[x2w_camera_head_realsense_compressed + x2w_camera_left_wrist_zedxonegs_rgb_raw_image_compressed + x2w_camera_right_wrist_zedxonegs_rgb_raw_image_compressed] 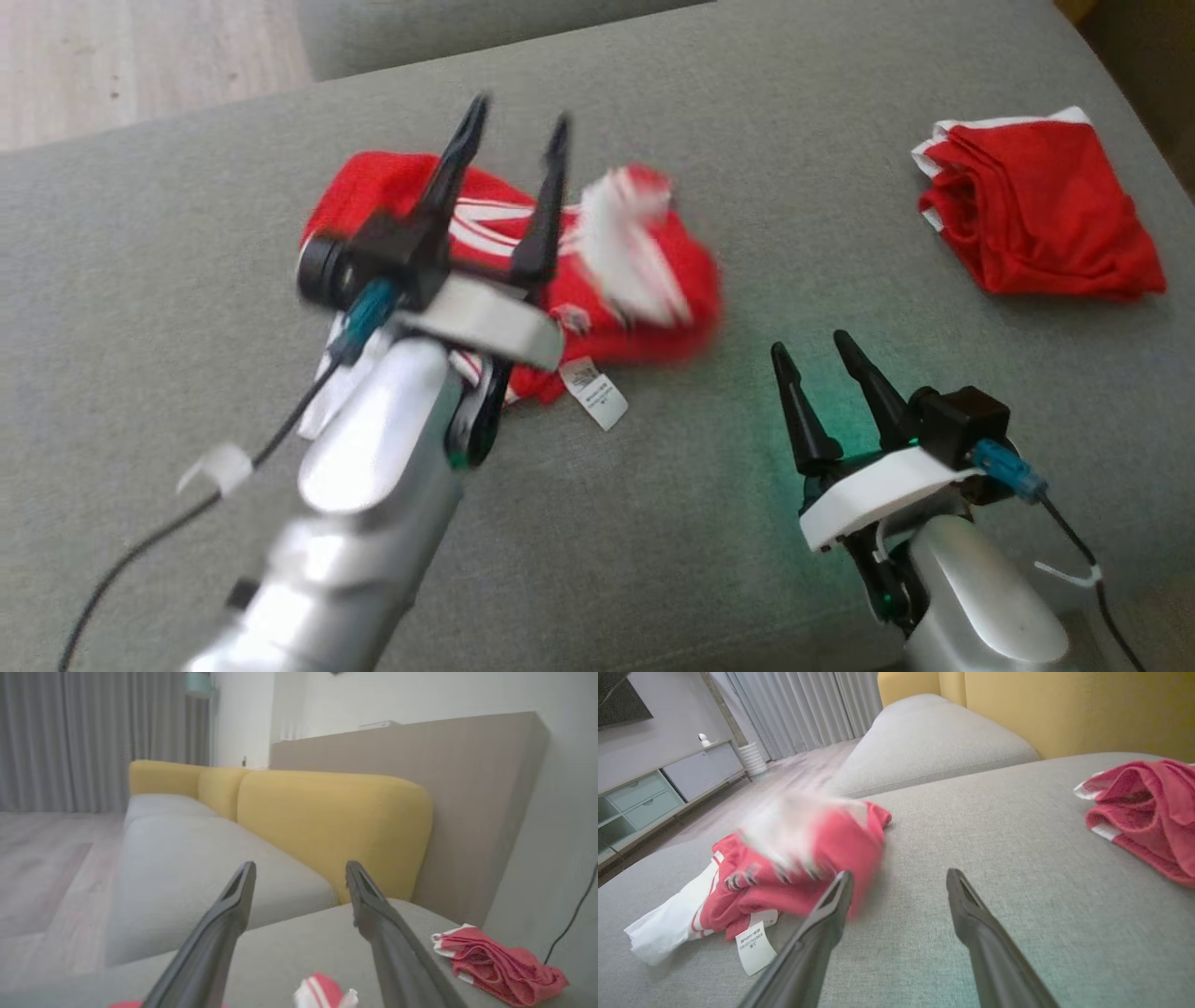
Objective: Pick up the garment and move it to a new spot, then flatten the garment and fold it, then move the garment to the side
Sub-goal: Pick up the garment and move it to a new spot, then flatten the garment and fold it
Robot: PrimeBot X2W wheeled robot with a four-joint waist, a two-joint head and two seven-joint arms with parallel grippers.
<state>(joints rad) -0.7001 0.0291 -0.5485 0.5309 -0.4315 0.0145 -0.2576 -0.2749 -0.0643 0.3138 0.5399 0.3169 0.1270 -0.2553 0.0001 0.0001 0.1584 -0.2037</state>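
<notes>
The garment, red with white stripes and a white label, lies crumpled on the grey cushion left of centre. Its right-hand part is blurred. My left gripper hangs open just above it, with nothing between the fingers. In the left wrist view the left gripper points past the garment, a scrap of which shows at the bottom edge. My right gripper stands open over bare cushion to the garment's right. In the right wrist view the garment lies left of the right gripper.
A second red garment lies folded at the cushion's far right. Yellow back cushions rise behind the seat. Wooden floor lies beyond the far edge. A low cabinet stands across the room.
</notes>
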